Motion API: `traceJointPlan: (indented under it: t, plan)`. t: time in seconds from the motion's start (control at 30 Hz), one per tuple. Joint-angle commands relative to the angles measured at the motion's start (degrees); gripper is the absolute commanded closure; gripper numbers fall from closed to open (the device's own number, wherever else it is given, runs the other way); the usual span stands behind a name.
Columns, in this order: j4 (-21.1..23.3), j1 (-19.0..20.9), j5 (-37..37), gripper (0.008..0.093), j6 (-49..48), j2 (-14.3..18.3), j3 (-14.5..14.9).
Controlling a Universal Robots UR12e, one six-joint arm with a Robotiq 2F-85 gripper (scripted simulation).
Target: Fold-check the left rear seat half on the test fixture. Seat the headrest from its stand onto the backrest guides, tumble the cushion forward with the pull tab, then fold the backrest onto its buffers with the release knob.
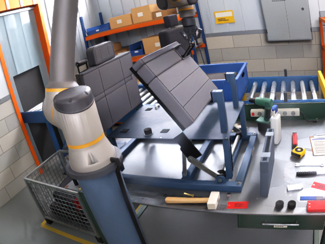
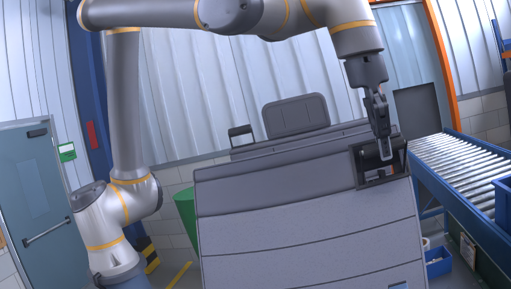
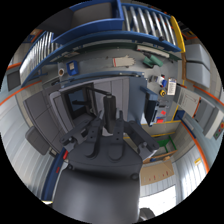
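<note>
The pull tab [image 2: 379, 153], a black bar handle in a black frame at the cushion's raised rear edge, is gripped in my closed gripper [image 2: 383, 150]. In the wrist camera the bar [image 3: 109, 112] runs between the fingers. The grey cushion [image 1: 174, 81] stands tilted up steeply, its rear edge high and its front edge low on the fixture. Behind it the grey backrest [image 1: 110, 84] stands upright. The headrest [image 1: 100, 53] sits on top of the backrest. The black release handle [image 2: 241, 133] is at the backrest's top corner.
Two blue buffer posts [image 1: 220, 110] rise from the fixture plate just beyond the cushion. A blue stand [image 1: 267, 160] is on the bench to the right, among tools. A hammer [image 1: 193, 200] lies near the bench's front edge. A roller conveyor [image 2: 455, 161] runs alongside.
</note>
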State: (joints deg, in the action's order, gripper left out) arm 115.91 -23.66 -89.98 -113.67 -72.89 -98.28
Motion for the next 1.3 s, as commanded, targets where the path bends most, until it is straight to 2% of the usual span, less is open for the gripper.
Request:
traceJointPlan:
  t: [0.0, 1.27]
  plan:
    - [-0.1, -0.1, 0.0, 0.0934, -0.1, 0.1, -0.2]
    - [-0.2, -3.7, 0.0, 0.0934, -3.7, 1.4, 1.3]
